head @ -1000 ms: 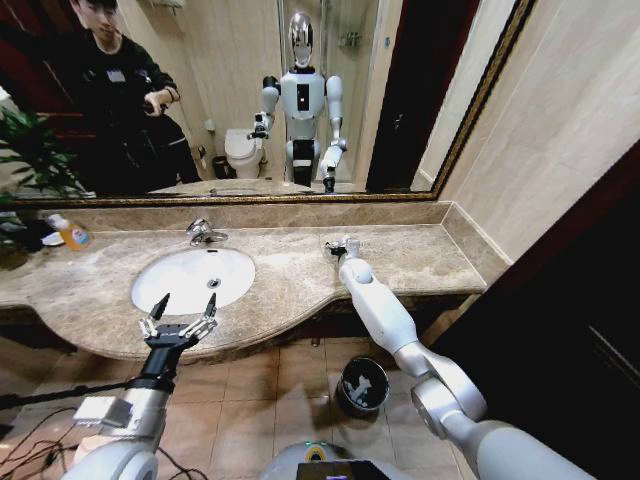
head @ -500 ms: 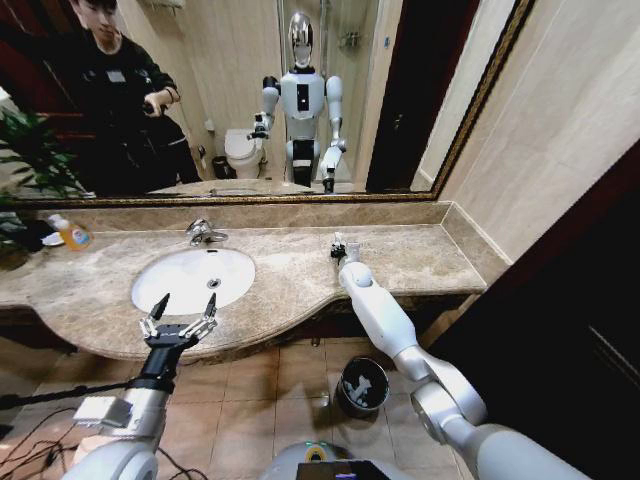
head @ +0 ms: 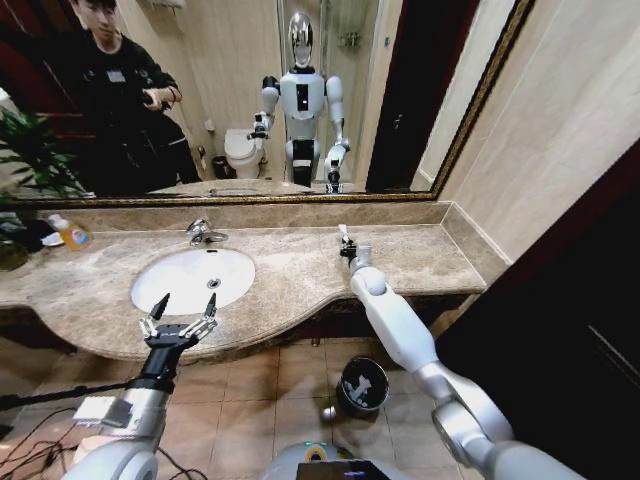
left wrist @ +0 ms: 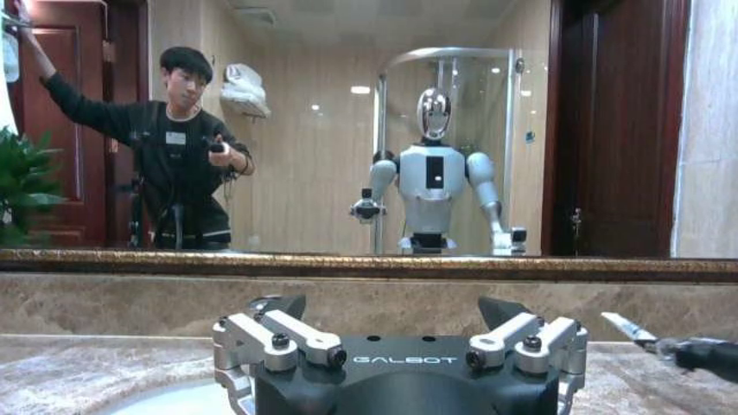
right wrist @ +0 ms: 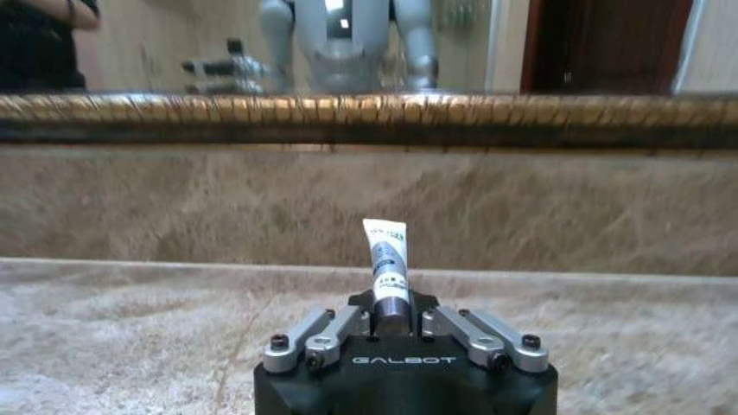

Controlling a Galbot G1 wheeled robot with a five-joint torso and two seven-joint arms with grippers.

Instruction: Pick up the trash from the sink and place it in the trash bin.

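Over counter, right hand (head: 343, 240) shifted right, gripping tube (right wrist: 386, 259)

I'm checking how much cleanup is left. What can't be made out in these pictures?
- Sink bowl, left wrist view: left gripper body covers it.
- Trash bin, head view: dark inside, contents unreadable.
- White tube in right gripper: print too small, lower end hidden between the fingers.

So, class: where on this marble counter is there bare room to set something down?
Bare marble runs between the sink and the right gripper, shut on a small white tube, and beyond it toward the right wall. The left end is crowded: an orange bottle and plant leaves. The left gripper hangs open at the front edge.
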